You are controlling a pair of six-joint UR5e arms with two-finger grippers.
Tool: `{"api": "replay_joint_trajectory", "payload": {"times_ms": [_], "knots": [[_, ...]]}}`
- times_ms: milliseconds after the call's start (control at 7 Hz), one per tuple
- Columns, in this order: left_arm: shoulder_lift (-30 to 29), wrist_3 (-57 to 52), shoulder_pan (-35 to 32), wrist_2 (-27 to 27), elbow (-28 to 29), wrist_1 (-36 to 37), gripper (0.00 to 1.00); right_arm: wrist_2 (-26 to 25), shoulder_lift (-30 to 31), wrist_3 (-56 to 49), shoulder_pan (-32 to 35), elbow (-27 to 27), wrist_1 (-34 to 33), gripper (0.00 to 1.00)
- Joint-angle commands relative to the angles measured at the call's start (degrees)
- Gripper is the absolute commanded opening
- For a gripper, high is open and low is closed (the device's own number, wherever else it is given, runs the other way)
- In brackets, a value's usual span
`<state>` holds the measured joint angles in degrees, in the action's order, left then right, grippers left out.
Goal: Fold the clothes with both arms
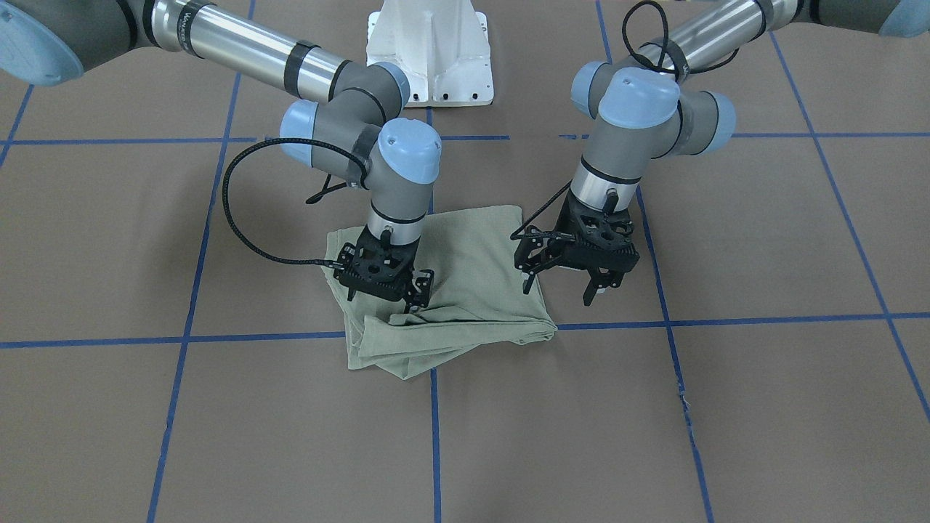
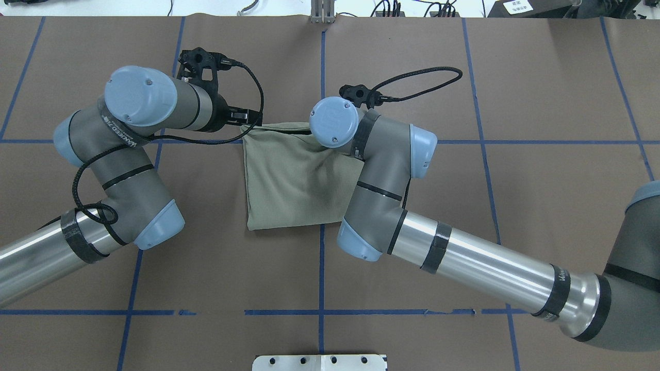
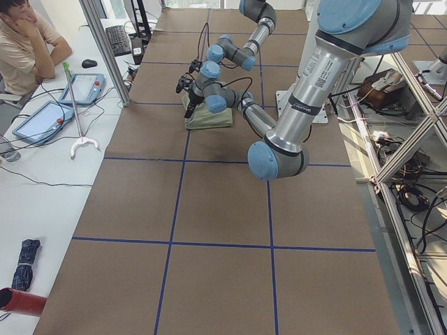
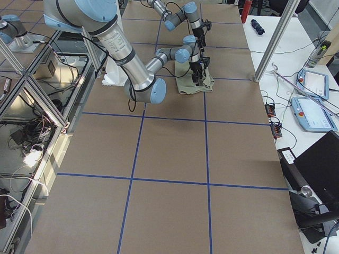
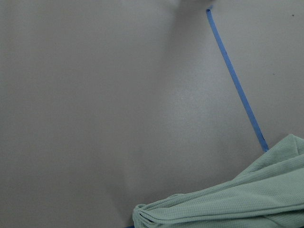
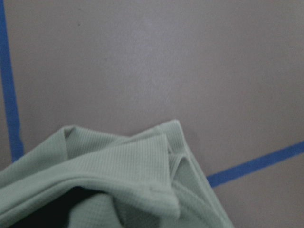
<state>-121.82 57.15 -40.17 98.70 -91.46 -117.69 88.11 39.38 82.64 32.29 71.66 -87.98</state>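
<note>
Sage-green knit shirt lies folded at the centre of the table, across a blue tape line; right gripper, fingers spread and holding nothing, sits on its top layer, left gripper wide and empty at its edge; a fingertip snagging cloth on withdrawal could drag the fold open.

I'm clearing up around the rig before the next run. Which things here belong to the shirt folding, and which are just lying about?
In the job:
green shirt
left arm
right arm

Lying about, all on the side bench:
tablets
keyboard
mouse
red tube
dark bundle
</note>
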Motion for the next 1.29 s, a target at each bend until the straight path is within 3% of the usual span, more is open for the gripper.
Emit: {"api": "replay_joint_trajectory", "payload": {"times_ms": [0,143,429,571,714,857,1143], "knots": [[0.1,0.1,0.0,0.0,0.0,0.0,1.0,-0.1,-1.1,-4.4,5.0,-7.5,6.6,1.0],[0.1,0.1,0.0,0.1,-0.1,0.0,1.0,0.5,-1.5,-6.3,7.5,-8.8,9.6,1.0],[0.3,-0.4,-0.2,0.4,-1.8,0.5,1.0,11.1,-5.1,-7.1,11.3,-7.3,9.3,1.0],[3.8,-1.8,-1.5,3.6,-5.9,2.1,1.0,16.2,-3.9,-8.6,13.0,-3.5,7.2,1.0],[7.2,-11.2,-5.5,8.1,-10.4,5.7,1.0,21.1,0.7,-16.8,15.8,4.3,1.1,1.0],[11.2,-21.4,-9.5,9.4,-15.1,10.7,1.0,23.9,7.9,-26.6,19.1,14.5,-4.5,1.0],[15.2,-38.3,-20.4,18.1,-18.6,19.1,1.0,30.6,21.8,-49.8,29.8,29.5,-15.1,1.0]]}}
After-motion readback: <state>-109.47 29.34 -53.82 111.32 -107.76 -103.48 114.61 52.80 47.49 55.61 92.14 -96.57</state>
